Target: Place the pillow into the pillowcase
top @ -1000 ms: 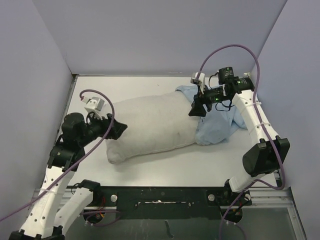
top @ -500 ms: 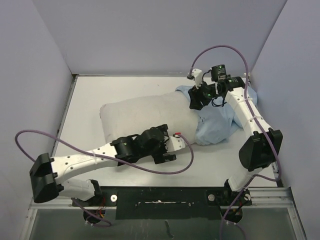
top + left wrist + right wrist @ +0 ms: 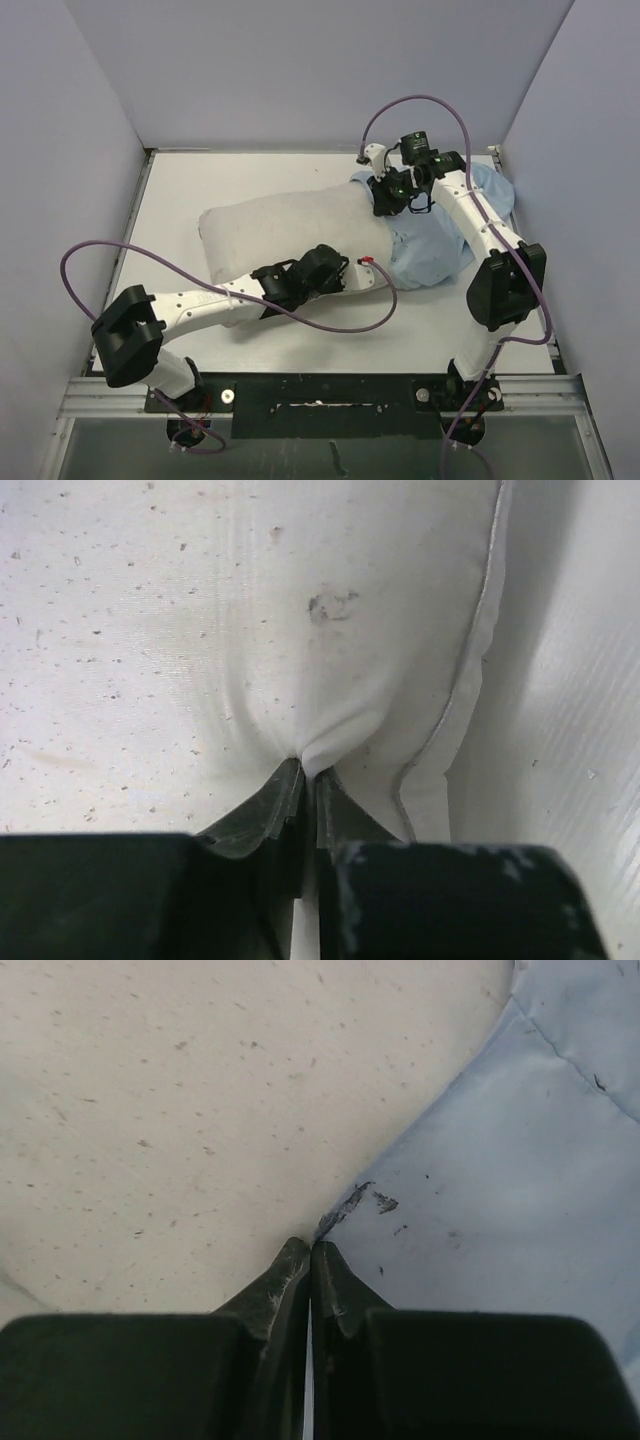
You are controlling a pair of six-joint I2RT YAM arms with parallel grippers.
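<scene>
This is a robotics lab test cell: a flat white rectangular tabletop [image 3: 250, 170] is boxed in by plain lavender-grey panel walls [image 3: 300, 70] behind it and at both its sides. Along the tabletop's near edge a black metal mounting plate [image 3: 320, 395] on a silver aluminium frame [image 3: 85, 400] carries white and black jointed robot arms [image 3: 200, 300], whose loose purple cables [image 3: 330, 326] trail over the tabletop
</scene>
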